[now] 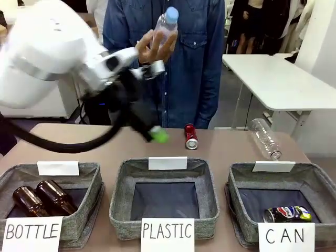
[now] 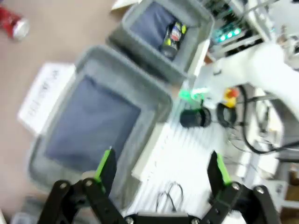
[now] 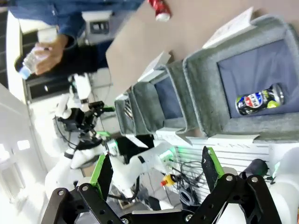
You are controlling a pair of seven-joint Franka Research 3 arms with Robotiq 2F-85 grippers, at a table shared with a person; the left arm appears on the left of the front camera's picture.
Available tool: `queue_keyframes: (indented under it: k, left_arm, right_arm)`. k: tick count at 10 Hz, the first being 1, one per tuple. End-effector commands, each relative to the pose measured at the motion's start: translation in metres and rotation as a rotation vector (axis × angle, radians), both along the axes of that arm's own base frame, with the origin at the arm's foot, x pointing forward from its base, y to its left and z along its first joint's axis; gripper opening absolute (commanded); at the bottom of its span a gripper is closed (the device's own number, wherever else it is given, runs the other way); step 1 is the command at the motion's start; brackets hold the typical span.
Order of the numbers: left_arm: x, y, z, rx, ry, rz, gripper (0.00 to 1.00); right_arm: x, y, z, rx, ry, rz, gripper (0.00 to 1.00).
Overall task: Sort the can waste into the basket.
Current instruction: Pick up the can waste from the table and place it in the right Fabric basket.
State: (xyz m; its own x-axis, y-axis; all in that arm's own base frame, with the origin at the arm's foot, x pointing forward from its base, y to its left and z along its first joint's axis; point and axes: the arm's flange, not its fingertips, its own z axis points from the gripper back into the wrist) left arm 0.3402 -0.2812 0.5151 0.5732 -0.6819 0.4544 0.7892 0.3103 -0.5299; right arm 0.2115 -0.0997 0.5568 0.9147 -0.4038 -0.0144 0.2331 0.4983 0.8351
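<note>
Item: red can (image 1: 191, 136), lying on its side on the desk (image 1: 105, 147) at the far middle, silver end facing the robot. The left hand (image 1: 155, 131) is hanging just to the can's left, apart from it. Its fingers are standing spread with nothing between them in its own wrist view (image 2: 162, 163). The front view is blurring it, so its height over the desk is uncertain. Item: black can (image 1: 287, 214), lying on its side inside the CAN basket (image 1: 320, 184) at the near right, well apart from the left hand. The right hand (image 3: 155, 163) is hanging spread and empty, looking down on that basket from the robot's side. Sundry: the person is holding a clear bottle (image 1: 165, 26) up behind the left arm.
</note>
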Motion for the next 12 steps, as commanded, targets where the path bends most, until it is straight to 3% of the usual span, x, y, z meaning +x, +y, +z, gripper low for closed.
queue_keyframes:
  k: [1, 3, 4, 6, 8, 9, 10, 12]
  left_arm:
    - [-0.007, 0.062, 0.008, 0.006, 0.104, 0.070, 1.00]
    - [-0.015, 0.151, 0.019, -0.158, 0.162, 0.254, 1.00]
    - [-0.020, 0.193, 0.021, -0.285, 0.168, 0.373, 1.00]
    - [-0.035, 0.262, 0.019, -0.611, 0.226, 0.545, 1.00]
    - [-0.045, 0.310, -0.002, -0.700, 0.236, 0.667, 1.00]
    - [-0.031, 0.286, 0.021, -0.552, 0.244, 0.535, 1.00]
    - [-0.031, 0.286, 0.021, -0.552, 0.244, 0.535, 1.00]
    - [-0.031, 0.286, 0.021, -0.552, 0.244, 0.535, 1.00]
  right_arm:
    - [0.040, 0.033, 0.004, -0.018, 0.004, 0.125, 1.00]
    - [0.082, 0.096, -0.006, -0.027, 0.050, 0.262, 1.00]
    - [0.101, 0.124, -0.013, 0.021, 0.023, 0.318, 1.00]
    - [0.129, 0.176, -0.036, 0.162, 0.057, 0.405, 1.00]
    - [0.155, 0.196, -0.047, 0.325, 0.058, 0.284, 1.00]
    - [0.165, 0.190, -0.041, 0.421, 0.085, 0.205, 1.00]
    - [0.137, 0.196, -0.050, 0.227, 0.092, 0.343, 1.00]
    - [0.137, 0.196, -0.050, 0.227, 0.092, 0.343, 1.00]
